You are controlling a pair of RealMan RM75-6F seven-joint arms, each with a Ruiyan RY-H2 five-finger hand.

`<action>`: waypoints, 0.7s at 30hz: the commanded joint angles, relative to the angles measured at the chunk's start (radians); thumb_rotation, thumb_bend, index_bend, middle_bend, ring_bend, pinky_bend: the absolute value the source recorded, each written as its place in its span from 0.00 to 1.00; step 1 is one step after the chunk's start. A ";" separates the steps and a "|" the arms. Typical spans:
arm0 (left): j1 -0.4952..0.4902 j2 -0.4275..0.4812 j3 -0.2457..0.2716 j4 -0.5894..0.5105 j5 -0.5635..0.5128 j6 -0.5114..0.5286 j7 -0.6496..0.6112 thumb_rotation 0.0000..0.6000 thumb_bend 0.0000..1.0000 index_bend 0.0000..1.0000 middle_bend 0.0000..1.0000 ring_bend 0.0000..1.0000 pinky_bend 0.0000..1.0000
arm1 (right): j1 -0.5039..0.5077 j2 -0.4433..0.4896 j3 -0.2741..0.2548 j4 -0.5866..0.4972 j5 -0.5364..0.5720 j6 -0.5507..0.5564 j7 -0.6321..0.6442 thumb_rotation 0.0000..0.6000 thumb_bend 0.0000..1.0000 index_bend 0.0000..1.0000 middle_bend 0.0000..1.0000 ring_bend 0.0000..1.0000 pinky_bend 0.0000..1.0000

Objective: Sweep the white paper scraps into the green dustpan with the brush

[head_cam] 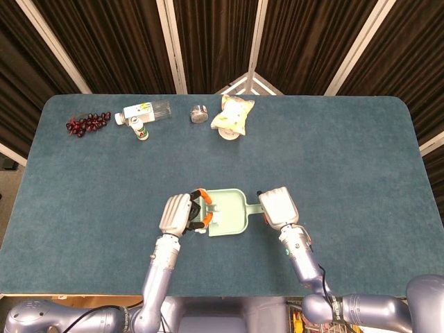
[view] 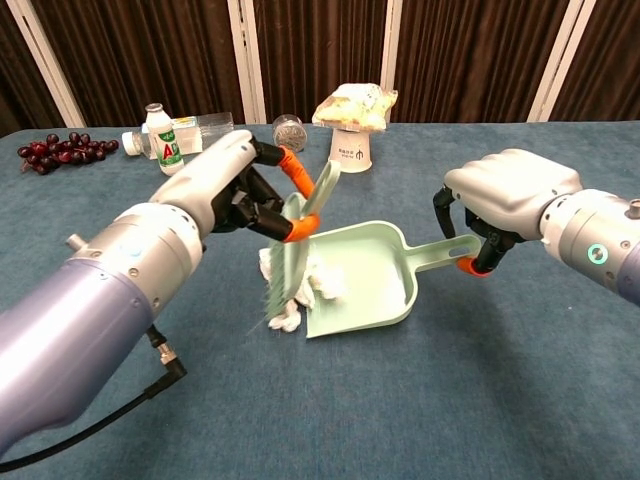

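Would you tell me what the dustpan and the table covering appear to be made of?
The dustpan looks like moulded plastic: pale green, smooth, with a soft sheen and thin rigid walls. The table covering looks like felt or short-pile carpet: matte teal with a fine fuzzy grain, though which one is unclear.
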 commanded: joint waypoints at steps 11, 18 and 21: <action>-0.050 -0.101 -0.068 0.076 0.070 0.002 -0.080 1.00 0.68 0.80 1.00 1.00 1.00 | 0.003 0.000 -0.003 -0.013 -0.002 0.007 -0.010 1.00 0.34 0.56 0.91 0.90 0.87; -0.055 -0.085 -0.088 0.040 0.122 0.010 -0.113 1.00 0.68 0.80 1.00 1.00 1.00 | 0.004 0.000 0.001 -0.024 0.003 0.015 -0.015 1.00 0.34 0.56 0.91 0.90 0.87; -0.050 -0.071 -0.089 0.025 0.125 0.006 -0.119 1.00 0.67 0.80 1.00 1.00 1.00 | 0.003 -0.001 -0.002 -0.029 0.005 0.017 -0.018 1.00 0.34 0.56 0.91 0.90 0.87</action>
